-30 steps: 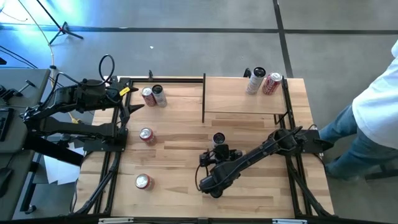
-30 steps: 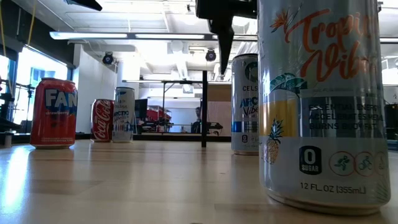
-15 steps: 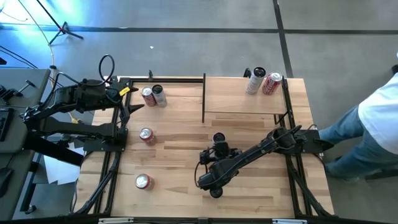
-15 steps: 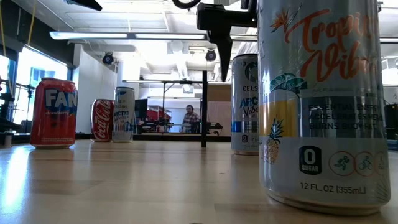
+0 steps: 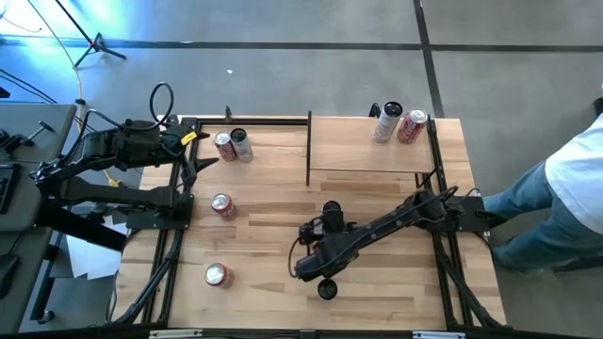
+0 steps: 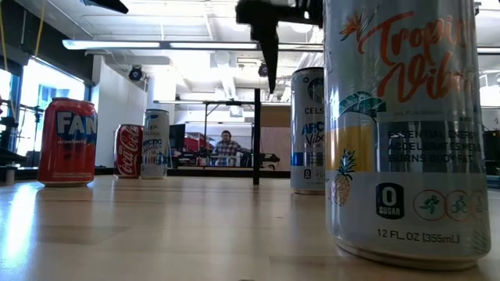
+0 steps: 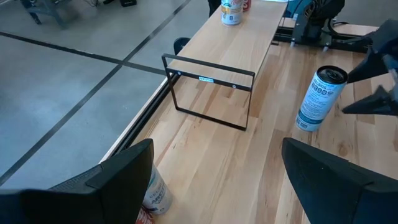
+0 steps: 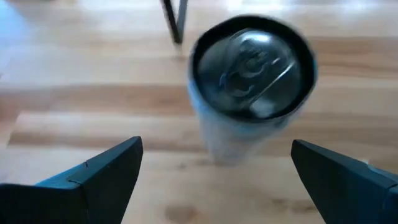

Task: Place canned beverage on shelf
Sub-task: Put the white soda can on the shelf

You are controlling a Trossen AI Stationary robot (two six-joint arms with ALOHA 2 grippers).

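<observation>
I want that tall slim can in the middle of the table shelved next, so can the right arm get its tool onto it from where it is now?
Probably yes. The right tool hangs open just beside the tall can, and its own camera shows nothing between its fingers and the can's top.

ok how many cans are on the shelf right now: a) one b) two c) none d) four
b: the high view shows two cans on the shelf, a white can and a red can at its far right corner; the other cans stand on the table.
</observation>
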